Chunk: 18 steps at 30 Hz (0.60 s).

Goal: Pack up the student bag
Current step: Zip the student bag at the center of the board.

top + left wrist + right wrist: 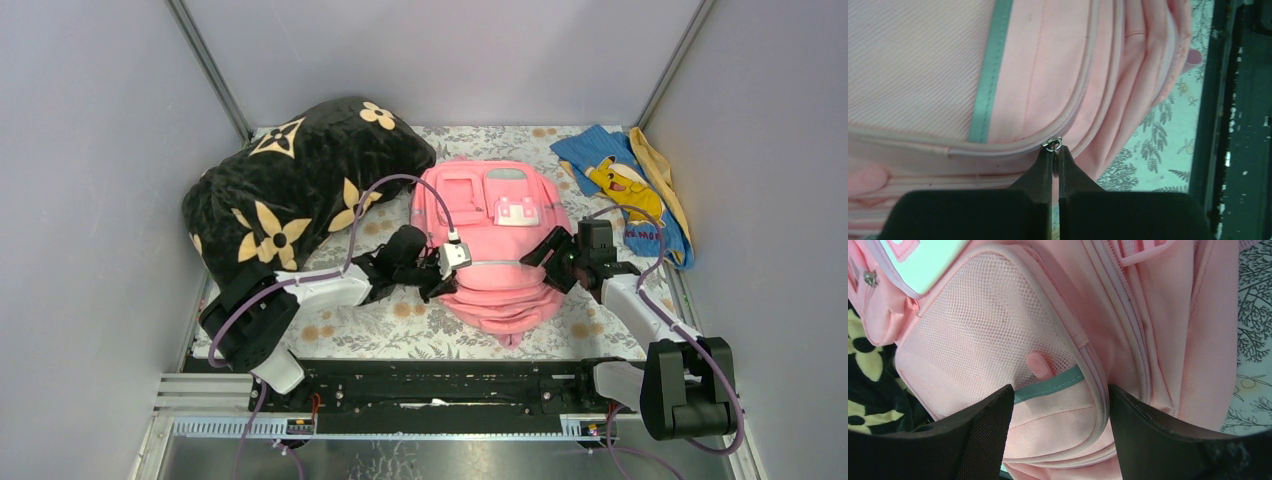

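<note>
The pink student bag (490, 200) lies flat in the middle of the floral table cover, its white-and-pink patch facing up. At the bag's left side my left gripper (452, 262) is shut on a small metal zip pull (1053, 145), pinched at the fingertips of the left gripper (1055, 149) where the zip curves beside a teal green trim strip. My right gripper (548, 262) is at the bag's right side. In the right wrist view the right gripper (1059, 392) is open, its jaws straddling the mesh front pocket's edge with pink fabric between them.
A black pillow with tan flowers (300, 190) lies against the bag's left side. A blue cloth with a yellow cartoon figure (625, 190) sits at the back right. Grey walls close in on three sides, and a black rail (450, 385) runs along the near edge.
</note>
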Each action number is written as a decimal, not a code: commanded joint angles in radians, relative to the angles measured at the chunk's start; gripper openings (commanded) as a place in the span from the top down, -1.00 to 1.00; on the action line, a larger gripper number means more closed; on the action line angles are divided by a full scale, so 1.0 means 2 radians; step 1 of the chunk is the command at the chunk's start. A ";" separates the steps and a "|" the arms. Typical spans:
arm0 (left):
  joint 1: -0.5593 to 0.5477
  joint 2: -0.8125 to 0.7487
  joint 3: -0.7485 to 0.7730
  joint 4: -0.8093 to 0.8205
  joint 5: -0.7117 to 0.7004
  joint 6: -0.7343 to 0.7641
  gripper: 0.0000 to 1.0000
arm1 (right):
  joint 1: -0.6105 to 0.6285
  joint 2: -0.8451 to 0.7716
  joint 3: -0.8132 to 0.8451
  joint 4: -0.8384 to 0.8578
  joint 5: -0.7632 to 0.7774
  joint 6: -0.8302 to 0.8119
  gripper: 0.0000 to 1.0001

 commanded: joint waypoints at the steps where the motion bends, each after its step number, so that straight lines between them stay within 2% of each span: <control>1: -0.045 0.006 0.013 0.000 0.010 -0.065 1.00 | 0.008 0.007 -0.022 0.038 -0.048 0.028 -0.49; 7: -0.105 0.045 0.086 0.011 0.005 -0.156 1.00 | 0.009 0.001 -0.022 0.036 -0.048 0.029 -0.49; 11: -0.136 0.062 0.110 0.020 -0.021 -0.178 1.00 | 0.009 -0.011 -0.023 0.031 -0.047 0.030 -0.49; 12: -0.137 0.063 0.112 0.025 -0.024 -0.189 0.93 | 0.009 -0.014 -0.020 0.026 -0.046 0.028 -0.49; 14: -0.138 0.060 0.116 0.014 -0.052 -0.215 0.48 | 0.009 -0.028 -0.011 0.003 -0.035 0.013 -0.50; 16: -0.138 0.050 0.122 -0.016 -0.068 -0.224 0.28 | 0.009 -0.049 0.000 -0.029 -0.013 -0.003 -0.53; 18: -0.138 0.034 0.123 -0.044 -0.090 -0.231 -0.01 | 0.009 -0.074 0.011 -0.061 0.016 -0.021 -0.54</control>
